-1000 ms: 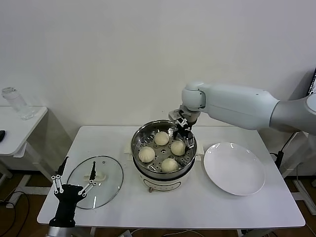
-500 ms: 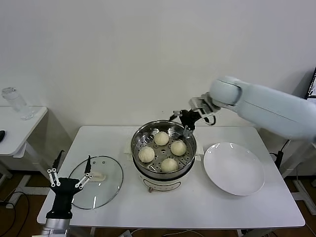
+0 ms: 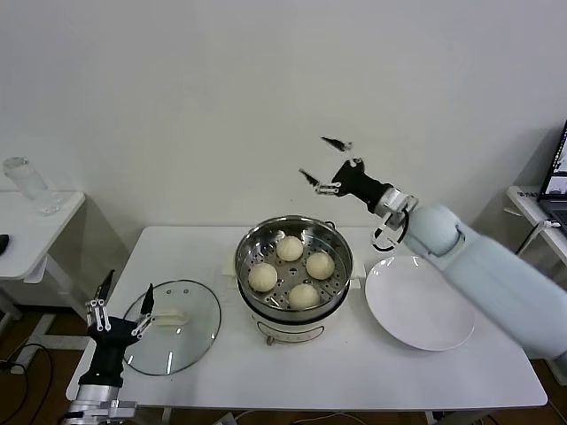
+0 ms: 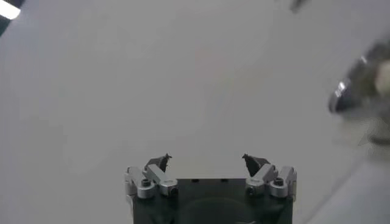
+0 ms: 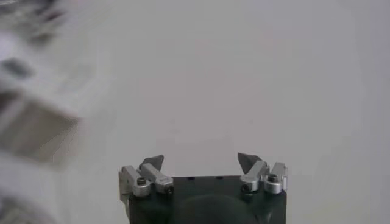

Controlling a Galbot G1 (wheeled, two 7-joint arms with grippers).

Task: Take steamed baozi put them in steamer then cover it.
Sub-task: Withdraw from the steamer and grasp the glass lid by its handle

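The steamer (image 3: pixel 244 257), a shiny steel basket on a white pot base, stands mid-table. Several cream-white baozi (image 3: pixel 304 295) lie in it, uncovered. The cover (image 3: pixel 188 341), a glass lid with a white handle (image 3: pixel 172 316), lies flat on the table to the steamer's left. My left gripper (image 3: pixel 130 281) is open and empty at the lid's left edge, fingers pointing up. The left wrist view shows its spread jaws (image 4: pixel 207 159) with nothing between them. My right gripper (image 3: pixel 314 157) is open and empty, raised high above the steamer's back rim. It faces bare wall in the right wrist view (image 5: pixel 201 159).
A flat white plate (image 3: pixel 421 305) lies to the right of the steamer, under my right forearm. A small side table (image 3: pixel 40 232) with a glass jar (image 3: pixel 27 184) stands at the far left. A laptop edge (image 3: pixel 556 173) shows at the far right.
My right gripper has lifted out of the steamer, up and back toward the wall, empty. My left gripper has drifted slightly left toward the lid's edge.
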